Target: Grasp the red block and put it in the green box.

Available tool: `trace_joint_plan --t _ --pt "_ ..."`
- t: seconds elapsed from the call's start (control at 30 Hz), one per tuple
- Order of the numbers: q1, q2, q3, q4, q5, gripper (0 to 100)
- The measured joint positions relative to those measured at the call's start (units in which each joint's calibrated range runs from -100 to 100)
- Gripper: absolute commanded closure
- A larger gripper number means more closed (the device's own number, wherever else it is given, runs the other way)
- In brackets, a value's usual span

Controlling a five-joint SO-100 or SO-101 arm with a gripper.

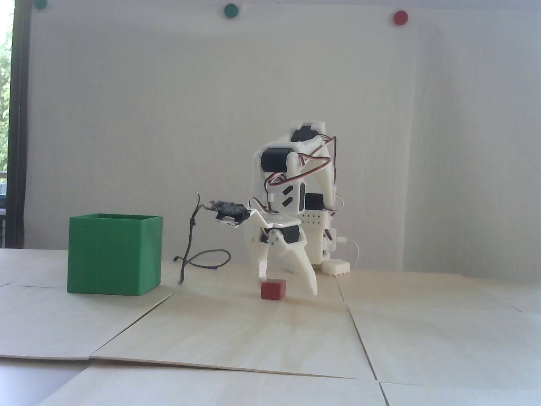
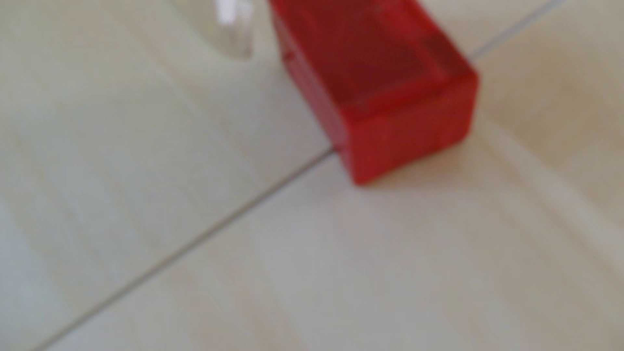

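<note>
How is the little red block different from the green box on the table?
The red block is far smaller than the green box, well under half its height. The block looks solid, while the box has thin walls and an open top. In the fixed view the block lies between the open fingers of the gripper, and the box stands apart to the left. Both are cube-shaped, matte, and rest on the pale wooden table.

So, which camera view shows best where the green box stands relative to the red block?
The fixed view. It shows the whole green box on the table, well to the left of the red block and apart from it, with the open gripper straddling the block. The wrist view does not show the box, only the blurred block and table seams.
</note>
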Motion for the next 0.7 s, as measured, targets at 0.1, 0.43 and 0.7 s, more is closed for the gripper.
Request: trace_joint_plan --t 0.1,0.43,0.7 --pt "-0.08 1.41 0.0 -1.25 -0.98 58" --pt "-0.23 2.32 -0.09 -2.5 -2.21 80" --pt "0.0 2.24 -0.27 -2.58 -2.21 98"
